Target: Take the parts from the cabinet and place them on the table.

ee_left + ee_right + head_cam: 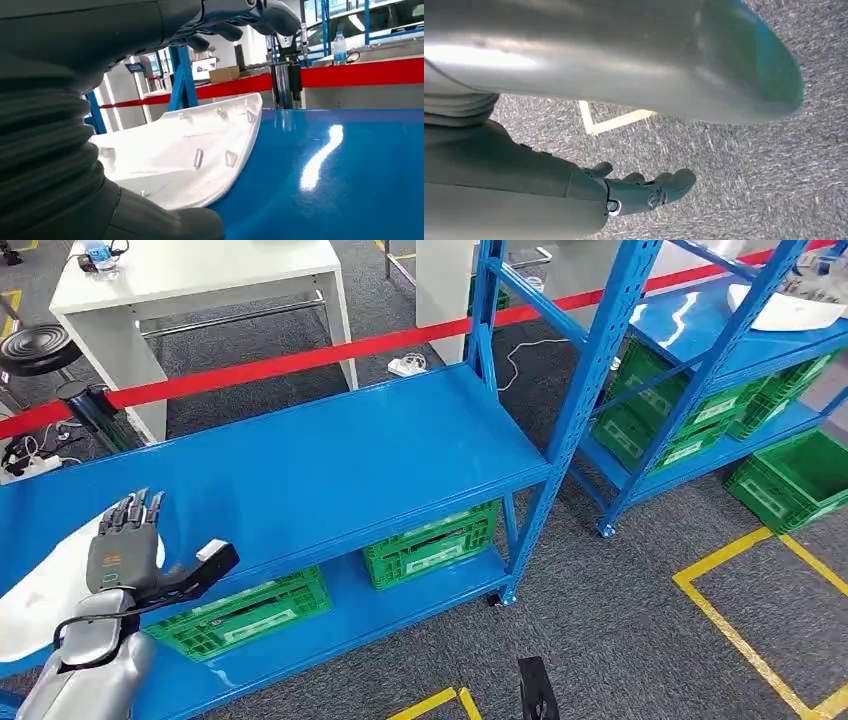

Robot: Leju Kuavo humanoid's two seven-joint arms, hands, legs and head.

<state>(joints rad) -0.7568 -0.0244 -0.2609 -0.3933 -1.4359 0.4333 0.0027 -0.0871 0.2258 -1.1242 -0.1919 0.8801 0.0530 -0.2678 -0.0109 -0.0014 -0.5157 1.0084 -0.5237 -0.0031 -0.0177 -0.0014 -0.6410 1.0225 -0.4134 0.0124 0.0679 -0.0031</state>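
1. Judged from here, the step is the reach for the white part (40, 600). It lies on the blue shelf (330, 460), just under and beside the left hand (128, 545).
2. To do it well, the hand should come down over the part's near rim, thumb under the edge and fingers on the curved shell; the glossy shell may slip, so close slowly.
3. The left hand is released: fingers straight and spread, thumb out to the side, holding nothing.
4. The right hand (644, 192) hangs over the carpet, fingers loosely curled, empty.
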